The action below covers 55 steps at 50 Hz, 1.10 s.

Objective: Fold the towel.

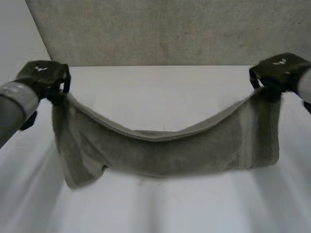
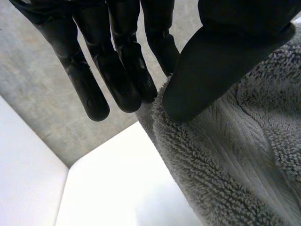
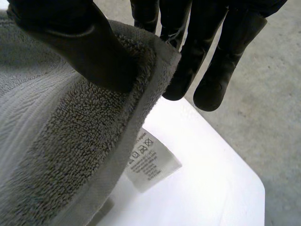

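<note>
A grey towel (image 1: 165, 150) hangs doubled between my two hands above the white table (image 1: 160, 87), sagging in the middle with its lower edge near the tabletop. My left hand (image 1: 46, 77) pinches the towel's left top corner; its own wrist view shows the thumb (image 2: 211, 70) pressing the towel (image 2: 235, 155) against the fingers (image 2: 117, 70). My right hand (image 1: 277, 73) pinches the right top corner. There the thumb (image 3: 80, 42) clamps the towel's hemmed edge (image 3: 70, 155) against the fingers (image 3: 202, 61). A white care label (image 3: 150, 162) dangles from that corner.
Grey floor shows beyond the table's far edge. Bare tabletop (image 1: 160, 208) lies in front of and beyond the hanging towel. The table's corner and grey floor (image 3: 268, 108) lie beyond my right hand's fingertips.
</note>
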Tool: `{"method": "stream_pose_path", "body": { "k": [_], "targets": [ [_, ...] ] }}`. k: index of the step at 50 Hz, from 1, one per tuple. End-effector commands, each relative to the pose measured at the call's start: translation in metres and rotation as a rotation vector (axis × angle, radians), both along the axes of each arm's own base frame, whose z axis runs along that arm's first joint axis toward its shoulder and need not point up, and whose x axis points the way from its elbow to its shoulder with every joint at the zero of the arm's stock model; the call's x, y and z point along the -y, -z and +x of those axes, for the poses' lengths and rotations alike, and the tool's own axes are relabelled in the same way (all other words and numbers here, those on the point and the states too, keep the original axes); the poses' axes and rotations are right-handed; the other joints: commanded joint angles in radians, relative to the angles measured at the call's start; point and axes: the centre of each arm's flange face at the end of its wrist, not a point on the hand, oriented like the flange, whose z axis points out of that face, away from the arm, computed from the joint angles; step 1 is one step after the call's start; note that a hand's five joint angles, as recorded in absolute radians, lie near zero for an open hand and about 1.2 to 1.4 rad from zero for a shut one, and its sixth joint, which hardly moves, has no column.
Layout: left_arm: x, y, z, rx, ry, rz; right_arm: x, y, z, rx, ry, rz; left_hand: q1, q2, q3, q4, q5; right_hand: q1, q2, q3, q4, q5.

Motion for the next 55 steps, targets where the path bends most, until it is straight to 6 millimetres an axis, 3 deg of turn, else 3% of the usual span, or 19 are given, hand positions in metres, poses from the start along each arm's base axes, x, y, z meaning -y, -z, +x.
{"method": "stream_pose_path", "body": {
  "k": [1,3,5,6,8,11,13,17,25,27,28,30,32,33,35,37,40,46,55],
  "targets": [
    [0.062,-0.019,-0.037,-0.095,0.052,-0.142,0.064,-0.015,0.038,0.035,0.048,-0.266,0.210,0.179,0.180,0.177,0.198,0.065,0.066,0.066,0.050,0.043],
    [0.075,-0.035,-0.042,-0.142,0.056,-0.219,0.079,-0.030,0.042,0.069,0.060,-0.378,0.210,0.179,0.180,0.177,0.198,0.065,0.066,0.066,0.050,0.043],
    [0.093,-0.080,-0.047,-0.280,0.060,-0.402,0.096,-0.071,0.045,0.176,0.090,-0.603,0.210,0.179,0.180,0.177,0.198,0.065,0.066,0.066,0.050,0.043],
    [0.093,-0.081,-0.047,-0.281,0.060,-0.403,0.096,-0.071,0.045,0.177,0.090,-0.604,0.210,0.179,0.180,0.177,0.198,0.065,0.066,0.066,0.050,0.043],
    [0.096,-0.127,-0.044,-0.447,0.058,-0.569,0.096,-0.108,0.047,0.322,0.101,-0.757,0.210,0.179,0.180,0.177,0.198,0.065,0.066,0.066,0.050,0.043],
    [0.091,-0.162,-0.036,-0.591,0.048,-0.701,0.093,-0.123,0.046,0.393,0.098,-0.810,0.210,0.179,0.180,0.177,0.198,0.065,0.066,0.066,0.050,0.043],
    [0.088,-0.175,-0.033,-0.638,0.046,-0.746,0.085,-0.147,0.042,0.478,0.088,-0.884,0.210,0.179,0.180,0.177,0.198,0.065,0.066,0.066,0.050,0.043],
    [0.086,-0.181,-0.029,-0.674,0.042,-0.770,0.079,-0.149,0.042,0.483,0.082,-0.872,0.210,0.179,0.180,0.177,0.198,0.065,0.066,0.066,0.050,0.043],
    [0.099,-0.114,-0.026,-0.604,-0.015,-0.546,0.084,-0.094,0.045,0.391,0.067,-0.646,0.210,0.179,0.180,0.177,0.198,0.065,0.066,0.066,0.050,0.043],
    [0.102,-0.068,-0.022,-0.561,-0.044,-0.419,0.084,-0.072,0.047,0.353,0.050,-0.576,0.210,0.179,0.180,0.177,0.198,0.065,0.066,0.066,0.050,0.043],
    [0.102,-0.068,-0.022,-0.561,-0.044,-0.419,0.085,-0.048,0.049,0.310,0.027,-0.512,0.210,0.179,0.180,0.177,0.198,0.065,0.066,0.066,0.050,0.043],
    [0.099,-0.019,-0.024,-0.519,-0.036,-0.301,0.083,-0.023,0.051,0.259,0.002,-0.450,0.210,0.179,0.180,0.177,0.198,0.065,0.066,0.066,0.050,0.043],
    [0.097,0.002,-0.026,-0.506,-0.023,-0.264,0.078,0.027,0.052,0.152,-0.040,-0.353,0.210,0.179,0.180,0.177,0.198,0.065,0.066,0.066,0.050,0.043],
    [0.097,0.002,-0.026,-0.506,-0.023,-0.263,0.078,0.028,0.052,0.152,-0.040,-0.352,0.210,0.179,0.180,0.177,0.198,0.065,0.066,0.066,0.050,0.043],
    [0.091,0.045,-0.028,-0.485,0.004,-0.200,0.076,0.052,0.052,0.098,-0.055,-0.321,0.210,0.179,0.180,0.177,0.198,0.065,0.066,0.066,0.050,0.043],
    [0.088,0.065,-0.029,-0.472,0.016,-0.177,0.071,0.099,0.051,0.004,-0.081,-0.267,0.210,0.179,0.180,0.177,0.198,0.065,0.066,0.066,0.050,0.043],
    [0.080,0.095,-0.029,-0.416,0.036,-0.152,0.066,0.130,0.048,-0.063,-0.081,-0.234,0.210,0.179,0.180,0.177,0.198,0.065,0.066,0.066,0.050,0.043],
    [0.059,0.114,-0.020,-0.235,0.030,-0.131,0.055,0.137,0.038,-0.082,-0.061,-0.187,0.210,0.179,0.180,0.177,0.198,0.065,0.066,0.066,0.050,0.043],
    [0.011,0.077,0.013,-0.100,-0.025,-0.102,-0.002,0.070,-0.009,-0.107,0.030,-0.112,0.210,0.179,0.180,0.177,0.198,0.065,0.066,0.066,0.050,0.043]
  ]
}}
